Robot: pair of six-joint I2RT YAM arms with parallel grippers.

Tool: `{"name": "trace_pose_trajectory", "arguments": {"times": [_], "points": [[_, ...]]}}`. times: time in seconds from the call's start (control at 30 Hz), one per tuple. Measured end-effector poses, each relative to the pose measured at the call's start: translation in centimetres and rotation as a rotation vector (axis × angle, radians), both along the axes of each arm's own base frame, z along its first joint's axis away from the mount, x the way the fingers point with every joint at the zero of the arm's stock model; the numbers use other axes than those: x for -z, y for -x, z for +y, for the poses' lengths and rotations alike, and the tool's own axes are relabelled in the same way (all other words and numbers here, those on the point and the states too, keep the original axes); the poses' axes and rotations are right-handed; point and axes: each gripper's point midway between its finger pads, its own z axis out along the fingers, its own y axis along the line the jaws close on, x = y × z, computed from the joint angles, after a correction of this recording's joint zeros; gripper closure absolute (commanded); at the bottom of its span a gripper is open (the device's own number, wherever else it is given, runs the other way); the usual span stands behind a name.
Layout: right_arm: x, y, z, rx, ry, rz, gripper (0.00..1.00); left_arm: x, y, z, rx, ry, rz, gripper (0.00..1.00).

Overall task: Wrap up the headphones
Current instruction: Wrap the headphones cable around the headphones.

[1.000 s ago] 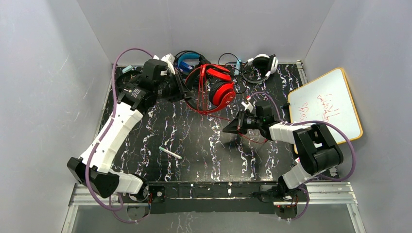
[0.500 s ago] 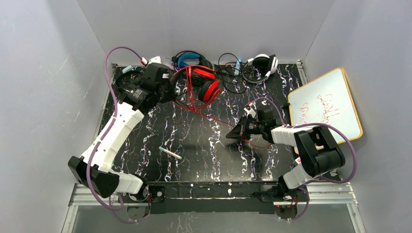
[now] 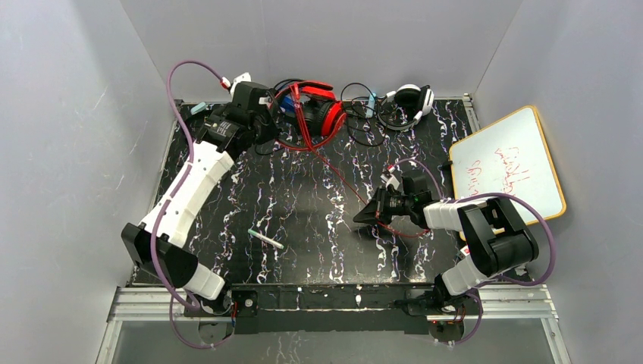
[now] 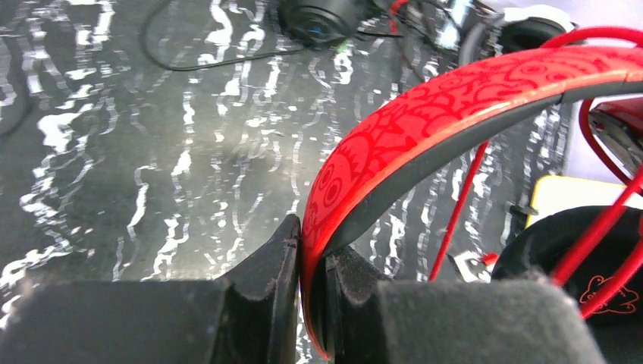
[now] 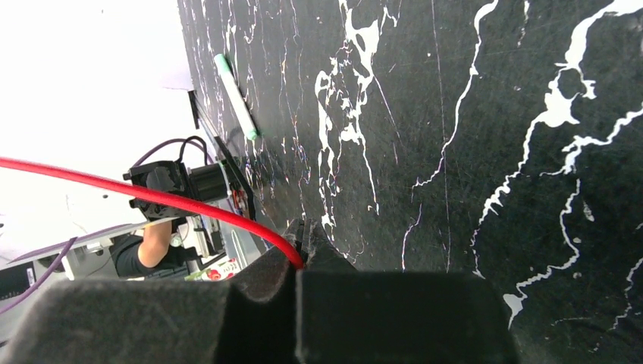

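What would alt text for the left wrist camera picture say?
The left hand pinches the red headphones by their patterned headband between two black padded fingers. Their red cable hangs alongside, above a black, white-veined table, with another dark pair lying at the far edge.

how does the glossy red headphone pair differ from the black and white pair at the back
The glossy red headphones are clamped at the headband by the left jaws; the black-and-white headphones lie untouched. The red pair's thin cable runs taut to the shut right jaws; nothing pulls on the black-and-white pair. Both are over-ear, but only the black-and-white pair is at the table's far edge.
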Motion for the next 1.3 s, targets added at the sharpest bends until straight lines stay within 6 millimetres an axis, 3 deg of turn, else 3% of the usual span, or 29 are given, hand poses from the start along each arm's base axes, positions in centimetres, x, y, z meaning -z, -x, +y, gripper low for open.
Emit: {"name": "trace_pose_trajectory", "arguments": {"times": [0.17, 0.33, 0.57, 0.7, 0.8, 0.9, 1.1, 1.3], "points": [[-0.2, 0.1, 0.1, -0.01, -0.008, 0.003, 0.99, -1.5, 0.1, -4.7, 0.23, 0.163, -0.029, 1.0], [-1.2, -1.5, 0.5, -0.02, -0.007, -0.039, 0.99, -2.8, 3.4, -8.2, 0.5, 0.265, -0.048, 1.0], [-4.1, -6.1, -1.2, 0.018, -0.063, -0.115, 0.99, -6.2, 8.6, -8.3, 0.722, 0.279, -0.166, 1.0], [-5.6, -9.0, -2.9, 0.071, -0.085, -0.134, 0.99, -6.4, 10.7, -7.3, 0.77, 0.246, -0.222, 1.0], [-7.3, -11.0, -3.1, 0.09, -0.085, -0.156, 0.99, -5.4, 11.8, -6.7, 0.785, 0.22, -0.227, 1.0], [-10.0, -13.2, -2.9, 0.099, -0.091, -0.215, 0.99, -3.2, 12.5, -6.8, 0.807, 0.195, -0.188, 1.0], [-16.6, -17.5, -2.6, 0.101, -0.117, -0.351, 0.99, 4.6, 14.4, -8.6, 0.859, 0.011, -0.019, 1.0], [-20.3, -18.4, -2.3, 0.078, -0.148, -0.398, 0.99, 9.7, 14.2, -8.5, 0.818, -0.228, 0.066, 1.0]]}}
